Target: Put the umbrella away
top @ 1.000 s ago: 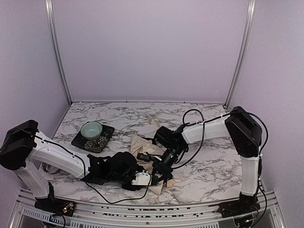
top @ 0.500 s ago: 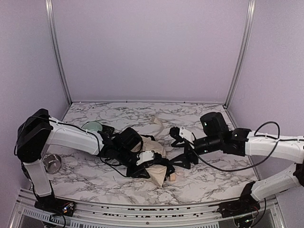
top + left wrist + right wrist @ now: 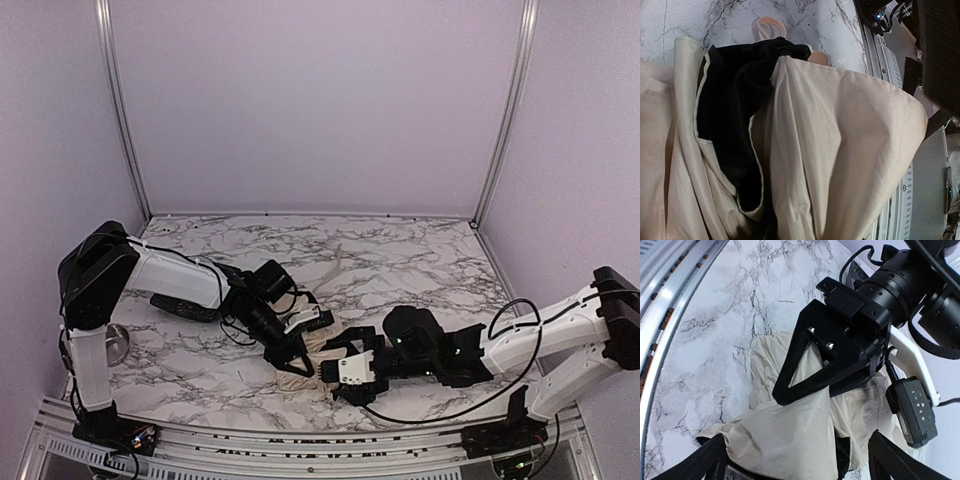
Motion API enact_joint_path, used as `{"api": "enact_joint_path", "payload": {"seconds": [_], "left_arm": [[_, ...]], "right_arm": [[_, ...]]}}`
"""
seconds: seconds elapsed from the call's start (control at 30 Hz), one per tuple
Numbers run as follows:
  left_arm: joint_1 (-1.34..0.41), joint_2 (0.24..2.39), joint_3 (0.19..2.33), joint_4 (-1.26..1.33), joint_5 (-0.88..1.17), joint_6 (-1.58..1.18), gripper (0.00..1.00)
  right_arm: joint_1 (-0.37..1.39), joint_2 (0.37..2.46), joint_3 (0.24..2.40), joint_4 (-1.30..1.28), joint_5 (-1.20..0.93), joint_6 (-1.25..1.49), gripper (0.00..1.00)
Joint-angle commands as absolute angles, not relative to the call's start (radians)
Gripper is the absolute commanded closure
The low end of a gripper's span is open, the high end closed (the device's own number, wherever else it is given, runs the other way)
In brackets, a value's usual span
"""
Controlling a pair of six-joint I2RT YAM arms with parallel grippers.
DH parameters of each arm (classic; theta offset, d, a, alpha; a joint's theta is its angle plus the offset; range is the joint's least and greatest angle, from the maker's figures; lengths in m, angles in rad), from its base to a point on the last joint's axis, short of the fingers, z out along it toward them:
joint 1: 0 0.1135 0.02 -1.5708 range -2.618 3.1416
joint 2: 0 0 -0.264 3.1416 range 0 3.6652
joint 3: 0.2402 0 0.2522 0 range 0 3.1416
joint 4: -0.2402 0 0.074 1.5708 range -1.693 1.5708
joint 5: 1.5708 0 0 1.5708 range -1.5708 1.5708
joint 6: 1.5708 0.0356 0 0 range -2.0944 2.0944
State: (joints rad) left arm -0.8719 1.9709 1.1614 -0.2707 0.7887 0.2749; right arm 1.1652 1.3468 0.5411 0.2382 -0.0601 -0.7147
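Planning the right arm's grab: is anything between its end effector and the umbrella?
Nothing visible. The umbrella fabric lies directly between the open fingers of the right end effector; the left end effector pinches it just beyond.

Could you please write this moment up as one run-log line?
left gripper: jaws shut on umbrella | right gripper: jaws open, fabric between | umbrella: fabric loose, crumpled

Cream umbrella (image 3: 840, 150), black lining showing, lies crumpled on the marble table (image 3: 420, 260)
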Motion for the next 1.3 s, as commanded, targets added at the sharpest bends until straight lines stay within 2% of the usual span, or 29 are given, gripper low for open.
{"api": "enact_joint_path", "payload": {"seconds": [0.0, 0.1, 0.2, 0.27, 0.37, 0.47, 0.53, 0.57, 0.6, 0.77, 0.83, 1.03, 1.2, 1.27], "left_arm": [[-0.875, 2.049, 1.152, -0.440, 0.800, 0.238, 0.67], [-0.869, 2.060, 1.157, -0.447, 0.806, 0.244, 0.67], [-0.865, 2.062, 1.163, -0.455, 0.830, 0.262, 0.66], [-0.864, 2.060, 1.160, -0.455, 0.850, 0.281, 0.64], [-0.862, 2.050, 1.161, -0.454, 0.880, 0.305, 0.60], [-0.851, 2.023, 1.165, -0.445, 0.926, 0.338, 0.50], [-0.841, 1.972, 1.151, -0.389, 0.899, 0.315, 0.38], [-0.836, 1.933, 1.128, -0.334, 0.860, 0.280, 0.25], [-0.831, 1.888, 1.096, -0.254, 0.820, 0.247, 0.22], [-0.812, 1.591, 0.823, 0.215, 0.587, 0.147, 0.13], [-0.822, 1.487, 0.724, 0.331, 0.523, 0.183, 0.13], [-1.046, 1.294, 0.541, 0.367, 0.222, 0.514, 0.19], [-1.171, 1.319, 0.518, 0.365, 0.068, 0.665, 0.20], [-1.196, 1.369, 0.535, 0.364, -0.008, 0.725, 0.16]], "right_arm": [[1.175, 1.488, 0.624, 0.290, 0.027, -0.849, 0.04], [1.172, 1.572, 0.669, 0.267, 0.002, -0.869, 0.05], [1.150, 1.664, 0.729, 0.186, -0.010, -0.853, 0.10], [1.122, 1.714, 0.763, 0.119, -0.036, -0.819, 0.16], [1.078, 1.758, 0.800, 0.046, -0.083, -0.750, 0.34], [1.059, 1.778, 0.827, -0.026, -0.102, -0.682, 0.52], [1.057, 1.794, 0.848, -0.094, -0.119, -0.644, 0.60], [1.057, 1.801, 0.860, -0.128, -0.131, -0.618, 0.63], [1.057, 1.808, 0.870, -0.159, -0.143, -0.593, 0.65], [1.036, 1.806, 0.899, -0.292, -0.276, -0.469, 0.72], [1.027, 1.816, 0.928, -0.372, -0.338, -0.437, 0.73], [0.953, 1.917, 1.068, -0.637, -0.633, -0.361, 0.72], [0.893, 1.979, 1.095, -0.658, -0.854, -0.346, 0.72], [0.879, 2.017, 1.118, -0.673, -0.899, -0.342, 0.72]]}}
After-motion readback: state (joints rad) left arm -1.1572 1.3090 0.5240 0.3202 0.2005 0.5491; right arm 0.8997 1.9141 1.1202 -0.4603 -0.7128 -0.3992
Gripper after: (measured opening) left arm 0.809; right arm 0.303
